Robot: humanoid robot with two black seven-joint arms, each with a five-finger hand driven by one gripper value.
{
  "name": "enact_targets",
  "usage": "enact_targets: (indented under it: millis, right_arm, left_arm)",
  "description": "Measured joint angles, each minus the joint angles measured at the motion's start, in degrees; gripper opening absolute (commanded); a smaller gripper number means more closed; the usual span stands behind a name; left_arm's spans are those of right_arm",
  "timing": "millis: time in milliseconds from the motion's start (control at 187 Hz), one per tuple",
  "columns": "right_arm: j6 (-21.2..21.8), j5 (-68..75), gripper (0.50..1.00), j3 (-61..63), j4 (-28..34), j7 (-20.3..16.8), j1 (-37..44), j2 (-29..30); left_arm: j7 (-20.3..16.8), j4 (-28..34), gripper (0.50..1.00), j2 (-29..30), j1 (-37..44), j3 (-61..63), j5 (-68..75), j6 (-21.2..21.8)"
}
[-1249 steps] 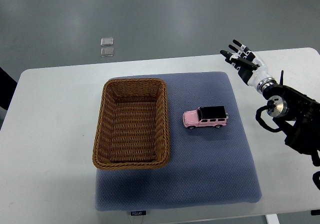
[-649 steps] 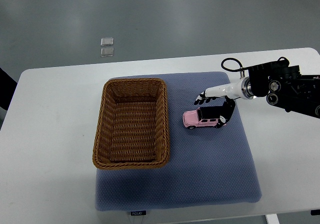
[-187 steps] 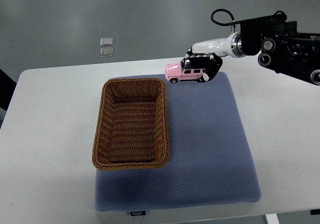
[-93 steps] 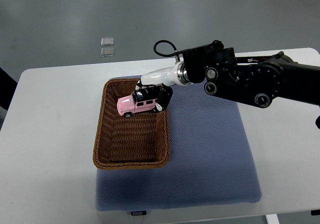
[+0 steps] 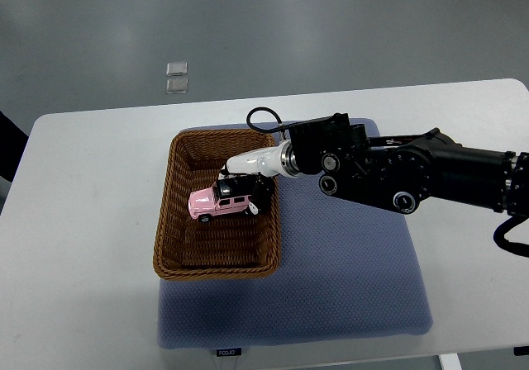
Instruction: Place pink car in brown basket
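The pink toy car [image 5: 216, 204] with a black roof is inside the brown wicker basket [image 5: 177, 246], near its middle, low over the woven floor. My right hand [image 5: 245, 187] reaches in over the basket's right rim and its fingers are closed on the car's roof and rear. The right arm [image 5: 397, 176], black and bulky, stretches across the blue mat from the picture's right edge. Whether the car's wheels touch the basket floor cannot be told. The left arm is out of view.
The basket stands on the left part of a blue-grey mat [image 5: 347, 279] on a white table [image 5: 83, 246]. Two small clear squares [image 5: 176, 76] lie on the grey floor beyond the table's far edge.
The right hand has carried the car from the mat, lifted it, brought it left over the basket and now lowered it further in, slightly toward the near side.
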Motion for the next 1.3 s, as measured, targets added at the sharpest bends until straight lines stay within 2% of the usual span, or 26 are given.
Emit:
enact_targets:
  millis: [86,177,236,536,831,1072,1303]
  right_arm:
    - [-0.4,0.0,0.858,0.0,-0.1,0.1,-0.1,0.1]
    - [-0.5,0.0,0.866,0.0,-0.1,0.2,-0.1,0.1]
    - [-0.6,0.1,0.895,0.1,-0.1,0.2,-0.2,0.1]
    - [-0.4,0.9,0.903,0.9,0.1,0.3,0.4,-0.9]
    - [0.6,3.5,0.903,7.4,0.6,0.4,2.1,-6.5]
    - [-0.1,12.7,0.903,18.4,0.0,2.3,0.6,-13.3]
    - [-1.6,23.1,0.903,33.9,-4.2,3.5,-7.5,-17.7]
  left_arm:
    - [0.0,0.0,1.0,0.0,0.0,0.0,0.0,0.0]
    - [0.0,0.0,1.0,0.0,0.0,0.0,0.0,0.0]
    - [0.0,0.0,1.0,0.0,0.0,0.0,0.0,0.0]
    - [0.0,0.0,1.0,0.0,0.0,0.0,0.0,0.0]
    - [0.0,0.0,1.0,0.0,0.0,0.0,0.0,0.0]
    - [0.0,0.0,1.0,0.0,0.0,0.0,0.0,0.0]
    - [0.0,0.0,1.0,0.0,0.0,0.0,0.0,0.0]
